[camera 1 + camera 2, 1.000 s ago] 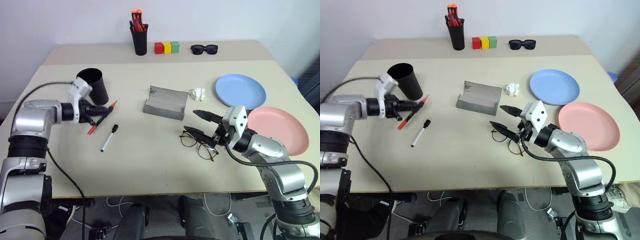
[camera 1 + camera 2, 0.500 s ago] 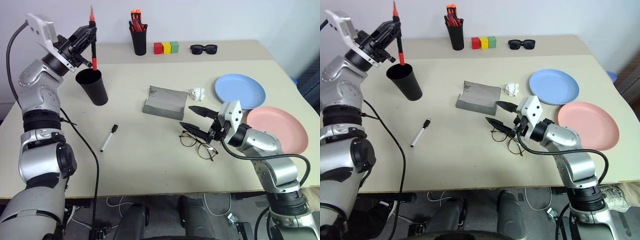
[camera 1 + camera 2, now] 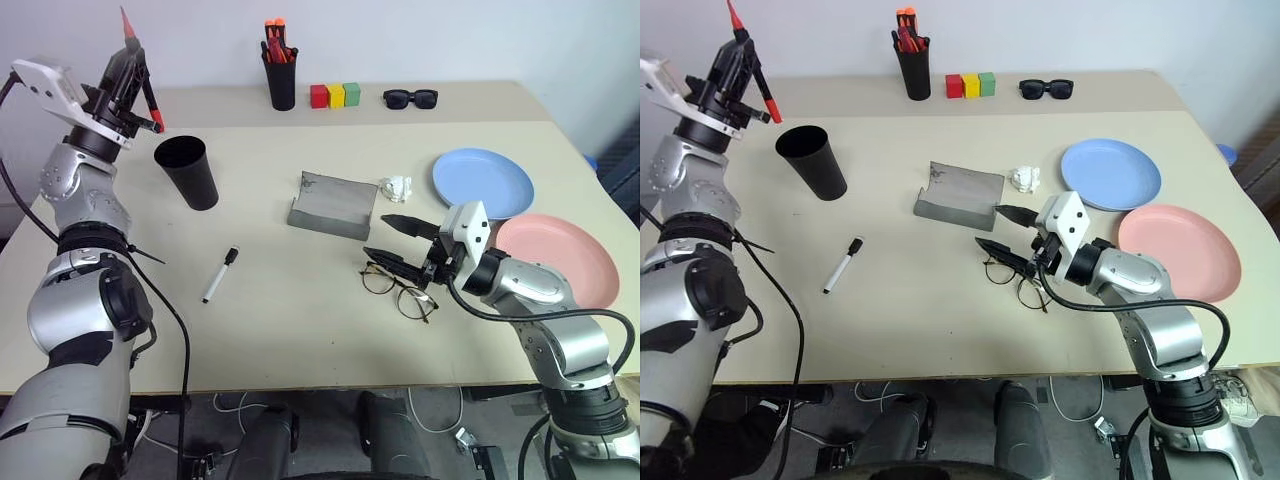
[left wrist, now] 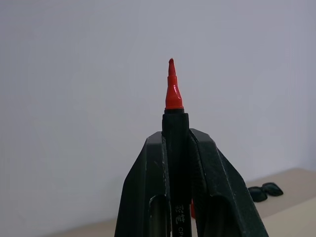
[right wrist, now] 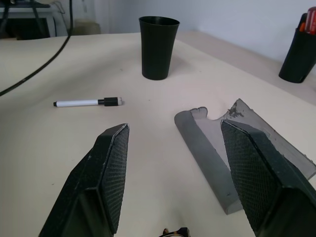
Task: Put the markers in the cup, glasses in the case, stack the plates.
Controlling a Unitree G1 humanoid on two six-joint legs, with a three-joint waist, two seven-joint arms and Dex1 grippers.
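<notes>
The slim red marker (image 4: 174, 94), its pointed tip up, is pinched in the left tool (image 4: 177, 148), raised beside the black cup (image 3: 187, 172).

Pale beige table (image 3: 300, 330) against a plain white wall (image 3: 450, 40).

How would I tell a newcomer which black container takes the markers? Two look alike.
On the beige table, go to the robot's left half, to the wide, tapered black cup standing alone. It is empty, whereas the narrower black pen pot at the back edge is full of red-orange pens.
</notes>
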